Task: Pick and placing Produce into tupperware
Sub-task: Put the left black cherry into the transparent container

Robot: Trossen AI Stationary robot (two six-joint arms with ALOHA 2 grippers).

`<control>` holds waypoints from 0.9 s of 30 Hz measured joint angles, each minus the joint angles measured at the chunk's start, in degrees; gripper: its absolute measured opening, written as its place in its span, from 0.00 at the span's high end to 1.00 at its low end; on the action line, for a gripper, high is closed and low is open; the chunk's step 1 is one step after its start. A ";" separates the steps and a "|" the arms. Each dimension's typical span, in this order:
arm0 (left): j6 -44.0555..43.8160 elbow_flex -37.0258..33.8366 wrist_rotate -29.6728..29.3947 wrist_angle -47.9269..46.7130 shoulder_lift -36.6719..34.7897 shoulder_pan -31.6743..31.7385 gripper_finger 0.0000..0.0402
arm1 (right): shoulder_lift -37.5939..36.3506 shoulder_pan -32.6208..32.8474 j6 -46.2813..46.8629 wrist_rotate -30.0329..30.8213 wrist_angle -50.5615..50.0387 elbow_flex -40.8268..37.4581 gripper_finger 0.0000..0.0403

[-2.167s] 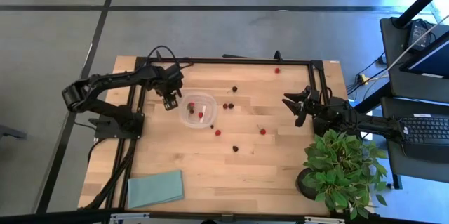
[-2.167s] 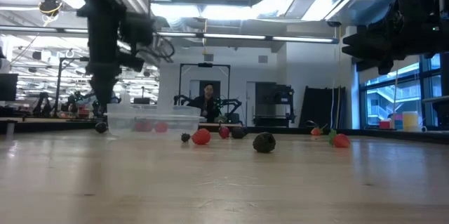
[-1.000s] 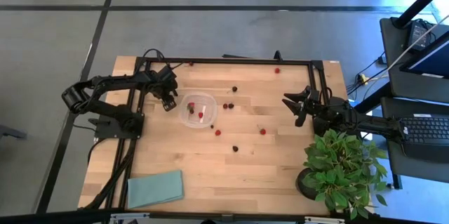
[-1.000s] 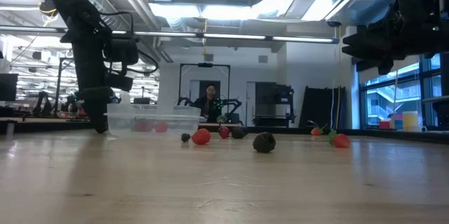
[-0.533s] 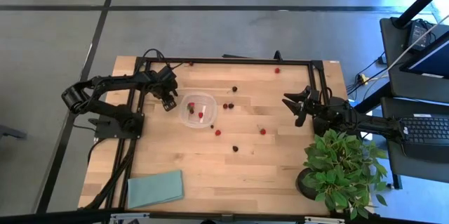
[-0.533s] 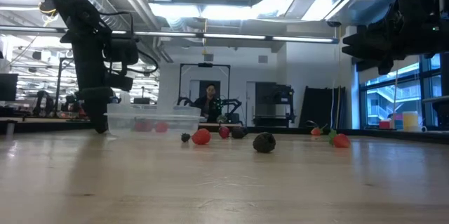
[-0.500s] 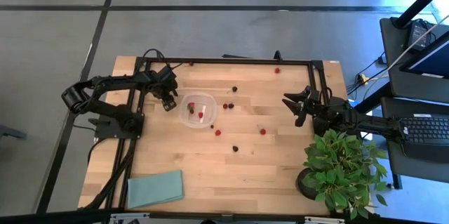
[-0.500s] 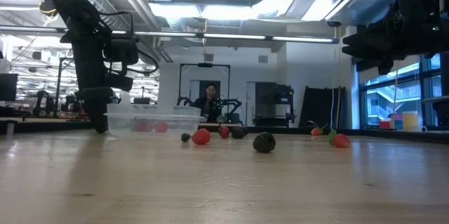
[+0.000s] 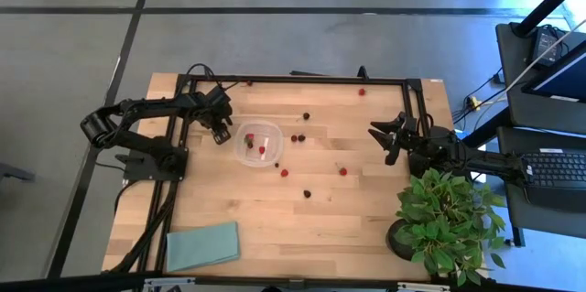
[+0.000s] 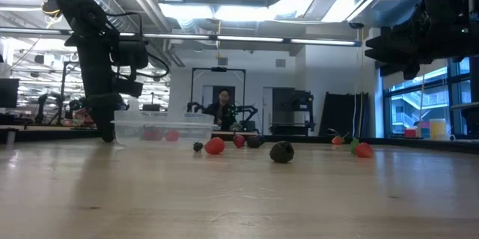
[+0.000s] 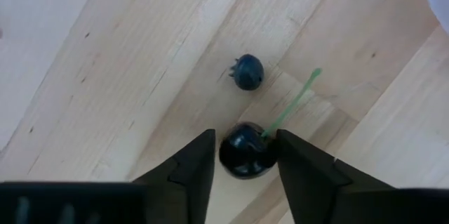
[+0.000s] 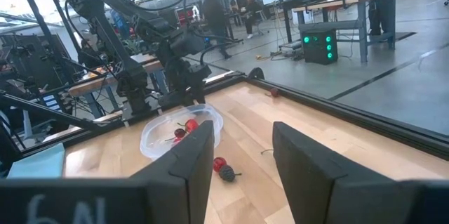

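Note:
The clear tupperware (image 9: 259,144) stands left of the table's middle with two red pieces (image 9: 249,139) in it. My left gripper (image 9: 220,134) is down at the table just left of it. In the left wrist view my left gripper (image 11: 244,134) is open, its fingers close on either side of a dark cherry (image 11: 245,155) with a green stem. A small dark berry (image 11: 248,71) lies just beyond it. Several red and dark pieces (image 9: 295,138) lie loose on the wood. My right gripper (image 9: 385,136) hangs open and empty above the table's right side.
Loose pieces lie right of the container (image 10: 163,128), at the middle (image 9: 308,194) and near the far rail (image 9: 362,91). A teal cloth (image 9: 202,245) lies at the near left corner. A leafy potted plant (image 9: 449,223) stands at the near right. A black frame (image 9: 302,79) runs along the far edge.
My left gripper has come down to the table left of the container and a little toward the left edge. It has kept still for the last second. The produce and the container have not moved.

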 joint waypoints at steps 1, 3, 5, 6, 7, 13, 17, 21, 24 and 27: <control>0.00 0.00 -0.06 -0.03 0.00 0.02 0.67 | 0.00 0.00 0.00 -0.01 0.00 0.00 0.63; -0.02 0.00 -0.07 -0.13 0.00 0.02 0.71 | 0.00 0.01 0.00 0.00 0.00 0.00 0.63; -0.02 0.01 -0.07 -0.18 0.00 0.02 0.73 | 0.01 0.00 -0.02 0.00 0.02 0.00 0.63; -0.02 0.02 -0.07 -0.20 0.00 0.02 0.73 | 0.00 0.02 -0.01 0.00 0.00 0.00 0.63; -0.02 0.02 -0.07 -0.21 0.00 0.02 0.73 | 0.00 0.02 -0.02 -0.02 0.00 0.00 0.63; -3.30 0.02 -0.06 -0.37 0.00 0.04 0.70 | 0.01 0.01 -0.02 0.00 0.00 0.00 0.63; -4.07 0.03 -0.04 -0.44 -0.02 0.04 0.73 | 0.02 0.01 -0.02 0.00 0.02 0.00 0.63; -4.13 0.37 0.17 -0.98 0.00 0.04 0.74 | 0.00 0.02 -0.02 -0.02 0.02 0.00 0.63; -4.11 2.27 0.84 -2.86 0.04 -0.15 0.73 | 0.00 0.01 -0.02 -0.02 0.02 0.00 0.63; -3.93 4.99 0.75 -5.68 0.04 -1.02 0.71 | 0.02 0.01 -0.02 -0.01 0.02 0.01 0.63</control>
